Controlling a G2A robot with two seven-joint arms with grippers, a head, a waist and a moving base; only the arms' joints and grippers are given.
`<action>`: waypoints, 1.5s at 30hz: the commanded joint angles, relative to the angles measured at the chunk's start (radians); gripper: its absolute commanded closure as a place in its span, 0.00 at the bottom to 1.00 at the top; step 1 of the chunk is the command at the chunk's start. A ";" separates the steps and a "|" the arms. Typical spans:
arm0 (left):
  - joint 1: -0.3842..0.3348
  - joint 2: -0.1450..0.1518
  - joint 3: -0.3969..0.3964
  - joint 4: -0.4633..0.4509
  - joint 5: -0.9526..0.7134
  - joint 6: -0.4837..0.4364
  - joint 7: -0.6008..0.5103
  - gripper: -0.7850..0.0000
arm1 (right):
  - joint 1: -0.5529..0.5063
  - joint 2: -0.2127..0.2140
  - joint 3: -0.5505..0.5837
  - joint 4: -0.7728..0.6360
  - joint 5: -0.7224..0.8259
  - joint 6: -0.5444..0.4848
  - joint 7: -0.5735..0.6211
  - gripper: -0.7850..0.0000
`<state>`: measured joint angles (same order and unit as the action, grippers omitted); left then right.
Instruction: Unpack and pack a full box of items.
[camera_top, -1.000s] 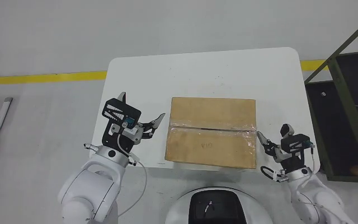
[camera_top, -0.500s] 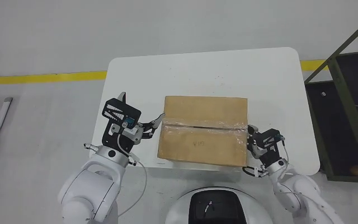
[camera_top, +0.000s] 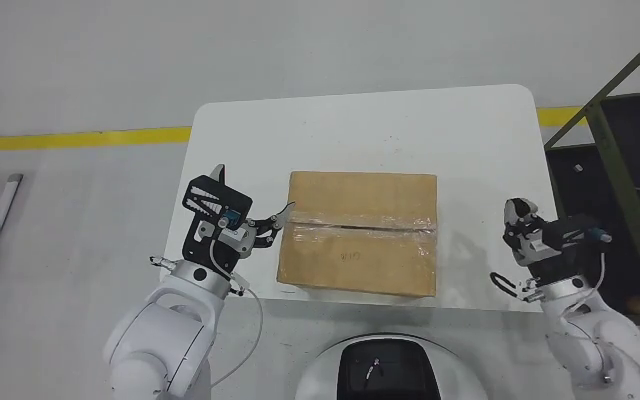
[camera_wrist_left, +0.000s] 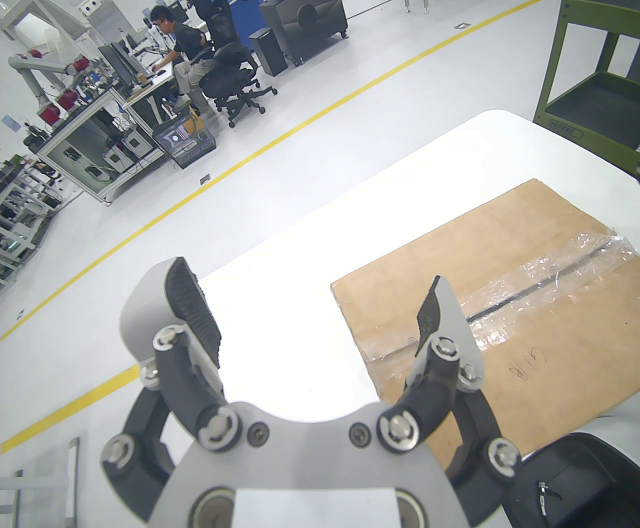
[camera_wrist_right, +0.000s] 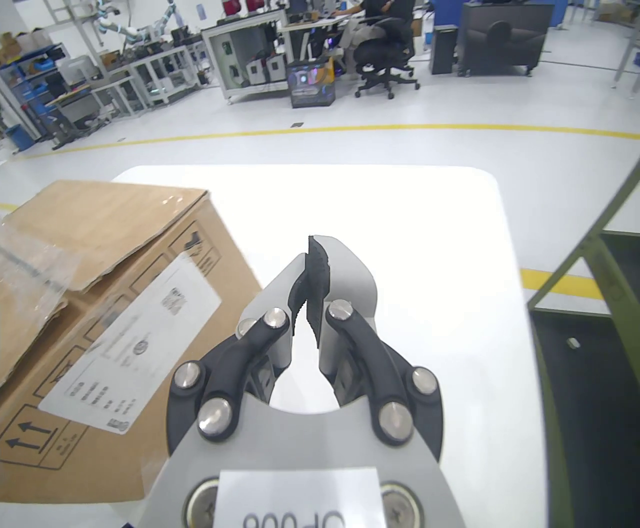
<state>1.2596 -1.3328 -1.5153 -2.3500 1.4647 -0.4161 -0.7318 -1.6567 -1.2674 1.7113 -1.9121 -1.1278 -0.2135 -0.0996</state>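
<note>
1. Top view: box (camera_top: 358, 234) shut, on the table (camera_top: 400, 125), mid-width and toward the front edge. Flaps down, clear tape (camera_top: 365, 228) running along the seam.
2. Left gripper (camera_wrist_left: 310, 307): fingers spread wide, holding nothing. One tip right at the box's left edge; contact too close to call.
3. Right gripper (camera_wrist_right: 314, 270): fingers pressed together, empty. Off to the box's right and apart from it, over the table's right part, facing the side with the label (camera_wrist_right: 132, 345).
4. Step in hand, by judgement: opening the taped lid, with unpacking not yet begun.
5. To do it well: brace the box from the left with the open fingers. Use the closed right tips as a wedge under the tape's end at the right side, where the film looks wrinkled and loose.
6. Risk: smooth top, box near the front edge. Push inward, never toward that edge.
7. Surface: white, glossy, rounded corners.
8. Room: pale floor, yellow line (camera_top: 90, 139), green cart (camera_top: 583, 220) just right of the table, workbenches (camera_wrist_right: 260, 55) well behind.
</note>
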 joint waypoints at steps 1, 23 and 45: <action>0.000 0.000 0.000 0.000 0.000 0.000 0.000 0.00 | -0.015 0.003 0.034 -0.017 0.009 -0.018 -0.001 1.00; -0.264 -0.003 0.186 0.199 -0.045 -0.082 0.110 0.00 | -0.021 0.005 0.050 -0.023 -0.001 -0.026 -0.003 1.00; -0.312 -0.015 0.372 0.267 -0.023 -0.062 0.080 0.00 | -0.033 0.006 0.023 -0.017 -0.028 -0.066 -0.007 1.00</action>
<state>0.9421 -1.3471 -1.1582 -2.0890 1.4568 -0.4645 -0.6496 -1.6858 -1.2609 1.7416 -1.9323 -1.1531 -0.2754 -0.1046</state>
